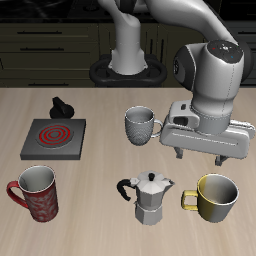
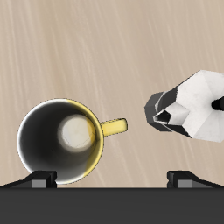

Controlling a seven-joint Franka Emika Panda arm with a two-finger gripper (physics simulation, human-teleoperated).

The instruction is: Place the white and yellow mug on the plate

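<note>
A: Start at the gripper (image 1: 197, 155). What is it doing?

B: It hangs above the table (image 1: 100, 195), its 2 fingers spread apart with nothing between them. The wrist view shows both fingertips (image 2: 42, 180) as dark stubs, 1 of them overlapping the mug's rim in the picture.

A: And the white and yellow mug (image 1: 217, 198)?

B: Upright near the table's front edge, below the gripper and apart from it. The wrist view looks straight into its pale inside (image 2: 63, 141), with the handle pointing toward the moka pot (image 2: 188, 107).

A: Does the exterior view add anything?

B: Yes: the moka pot (image 1: 150, 197) stands just beside the mug, a grey mug (image 1: 139, 125) farther back, a red mug (image 1: 36, 191) and a burner (image 1: 54, 136) well apart. The plate I cannot make out in either view; perhaps the arm hides it.
</note>
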